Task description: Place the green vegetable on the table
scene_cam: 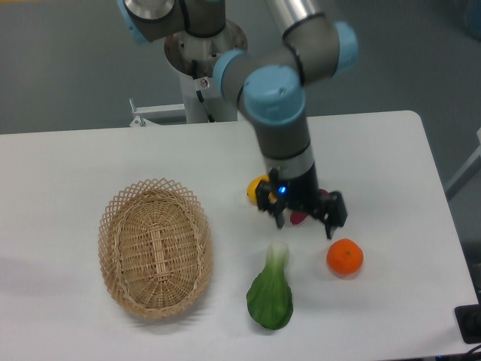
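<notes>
The green vegetable lies flat on the white table, dark leaves toward the front edge and pale stalk pointing away. My gripper is open and empty, raised above the table behind and to the right of the stalk, clear of it.
An oval wicker basket stands to the left. An orange lies right of the vegetable. A yellow fruit and a dark red pepper-like item are partly hidden behind the gripper.
</notes>
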